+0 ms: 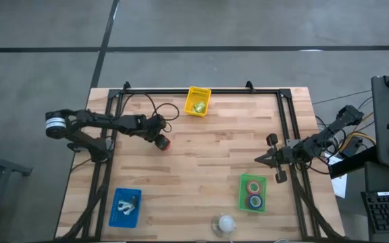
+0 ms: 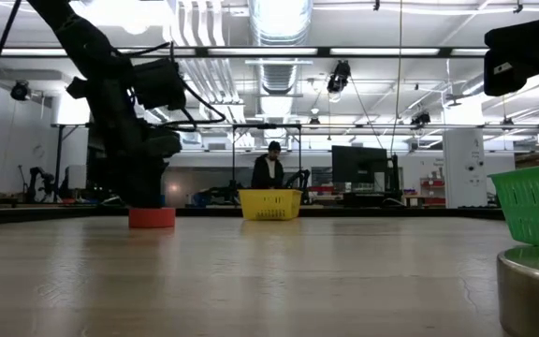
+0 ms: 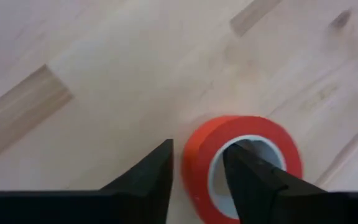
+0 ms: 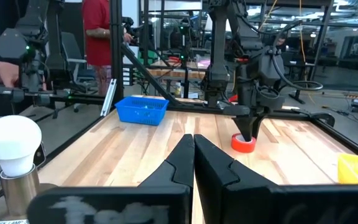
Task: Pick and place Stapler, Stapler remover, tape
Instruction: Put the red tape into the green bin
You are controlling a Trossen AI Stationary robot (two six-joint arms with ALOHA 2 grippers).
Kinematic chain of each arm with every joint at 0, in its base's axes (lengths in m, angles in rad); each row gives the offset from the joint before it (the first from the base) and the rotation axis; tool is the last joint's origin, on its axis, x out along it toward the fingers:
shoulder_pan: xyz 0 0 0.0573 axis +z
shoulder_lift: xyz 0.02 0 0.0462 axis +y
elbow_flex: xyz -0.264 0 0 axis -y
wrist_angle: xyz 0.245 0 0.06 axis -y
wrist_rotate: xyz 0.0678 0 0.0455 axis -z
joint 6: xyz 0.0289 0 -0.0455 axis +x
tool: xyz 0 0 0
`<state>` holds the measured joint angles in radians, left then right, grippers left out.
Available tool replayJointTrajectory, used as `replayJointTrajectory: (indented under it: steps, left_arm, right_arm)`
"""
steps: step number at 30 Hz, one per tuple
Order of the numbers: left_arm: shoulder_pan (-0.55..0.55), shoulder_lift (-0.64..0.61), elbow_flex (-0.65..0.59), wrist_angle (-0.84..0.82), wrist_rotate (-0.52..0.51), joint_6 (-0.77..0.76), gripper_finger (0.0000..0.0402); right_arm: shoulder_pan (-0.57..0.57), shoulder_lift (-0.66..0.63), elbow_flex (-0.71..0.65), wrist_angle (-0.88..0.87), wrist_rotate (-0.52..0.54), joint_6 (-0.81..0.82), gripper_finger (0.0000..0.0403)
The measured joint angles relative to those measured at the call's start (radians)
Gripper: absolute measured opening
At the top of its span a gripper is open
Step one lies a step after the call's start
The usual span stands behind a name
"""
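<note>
We see red tape roll [image 3: 244, 163] with white inner core, on pale wood table [image 1: 208, 155] with light-brown plank stripes. Left gripper [image 3: 197, 171] fingers black; right gripper [image 4: 193, 158] black too. Yellow basket [image 1: 198, 100] holds yellow-green thing. Blue tray [image 1: 125, 206] holds silver-grey items. Green basket [image 1: 253, 193] holds red roll [image 1: 254, 187] and blue roll [image 1: 255, 201]. White ball-like object [image 4: 11, 145] on grey metal base. Floor grey.

grey floor [image 1: 248, 23], bright ceiling lights [image 2: 279, 19]
</note>
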<state>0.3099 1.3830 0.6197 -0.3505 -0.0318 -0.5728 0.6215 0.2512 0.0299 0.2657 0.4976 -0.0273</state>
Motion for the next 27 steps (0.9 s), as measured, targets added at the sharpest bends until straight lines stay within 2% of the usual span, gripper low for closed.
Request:
replayJointTrajectory:
  steps: [6, 10, 15, 19, 23, 27]
  left_arm:
    - [0.0, 0.018, 0.0, 0.075, 0.0, -0.004, 0.0075]
    - [0.0, 0.028, 0.0, 0.131, 0.0, -0.005, 0.0044]
    - [0.0, 0.029, 0.001, 0.189, 0.001, -0.005, 0.0045]
    - [0.0, 0.029, 0.001, 0.278, 0.039, -0.005, 0.0054]
    - [-0.012, 0.029, 0.002, 0.401, 0.077, -0.012, 0.0051]
    - [-0.037, 0.028, 0.003, 0.502, 0.078, -0.025, 0.005]
  right_arm:
    - [0.0, 0.0, 0.0, 0.0, 0.0, -0.002, 0.0008]
    - [0.0, 0.0, 0.0, 0.0, 0.0, 0.0, 0.0008]
    - [0.0, 0.0, 0.0, 0.0, 0.0, -0.001, 0.0008]
    - [-0.001, 0.0, 0.0, 0.024, 0.0, -0.004, 0.0008]
    - [-0.001, 0.0, 0.0, 0.138, 0.0, 0.054, 0.0008]
    - [0.0, 0.0, 0.0, 0.307, -0.002, 0.027, 0.0008]
